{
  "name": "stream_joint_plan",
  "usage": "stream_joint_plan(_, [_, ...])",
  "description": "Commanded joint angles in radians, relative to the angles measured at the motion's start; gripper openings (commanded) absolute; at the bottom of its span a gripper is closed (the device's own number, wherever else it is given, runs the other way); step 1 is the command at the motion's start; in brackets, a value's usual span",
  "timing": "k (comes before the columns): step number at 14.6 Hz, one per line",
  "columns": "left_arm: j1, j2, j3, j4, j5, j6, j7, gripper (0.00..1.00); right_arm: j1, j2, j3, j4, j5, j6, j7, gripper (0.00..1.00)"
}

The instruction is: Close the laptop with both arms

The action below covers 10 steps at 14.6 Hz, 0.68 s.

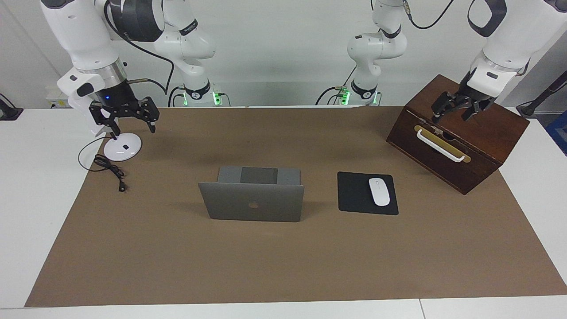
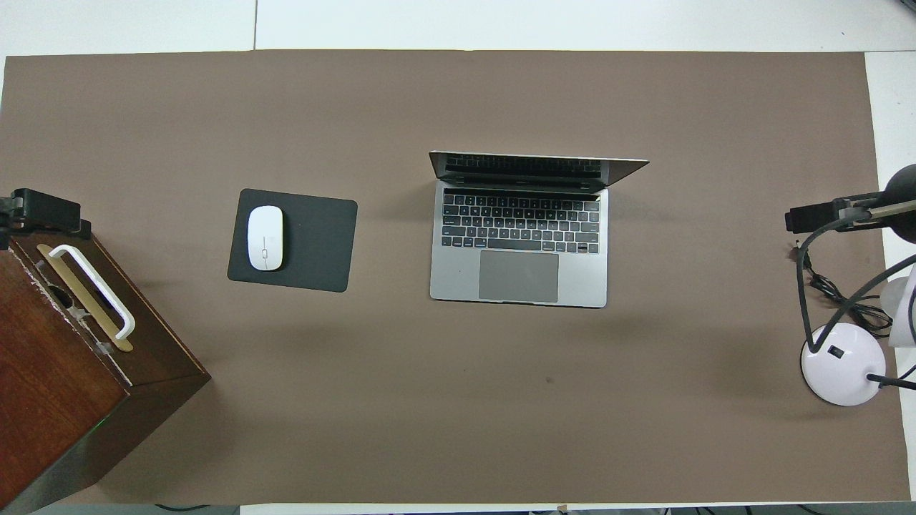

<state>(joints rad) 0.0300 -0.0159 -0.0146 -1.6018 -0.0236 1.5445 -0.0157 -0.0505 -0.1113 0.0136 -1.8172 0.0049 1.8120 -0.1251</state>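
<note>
The laptop stands open in the middle of the brown mat, its lid upright and the apple logo facing away from the robots. The overhead view shows its keyboard and trackpad. My right gripper hangs open and empty over the mat, off to the side of a white round base at the right arm's end of the table, well apart from the laptop; it also shows in the overhead view. My left gripper is open and empty over a wooden box at the left arm's end, and also shows in the overhead view.
A black mouse pad with a white mouse lies beside the laptop toward the left arm's end. A dark wooden box with a white handle stands at that end. A white round base with a black cable lies at the right arm's end.
</note>
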Motion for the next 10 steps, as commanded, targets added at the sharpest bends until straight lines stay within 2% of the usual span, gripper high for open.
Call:
stream_joint_plan(1, [-0.009, -0.022, 0.005, -0.023, 0.016, 0.002, 0.005, 1.0, -0.017, -0.021, 0.003, -0.019, 0.001, 0.026, -0.045, 1.0])
stream_joint_plan(10, [-0.005, -0.021, 0.005, -0.023, 0.014, 0.009, 0.007, 1.0, -0.006, -0.019, 0.003, -0.022, 0.009, 0.055, -0.024, 1.0])
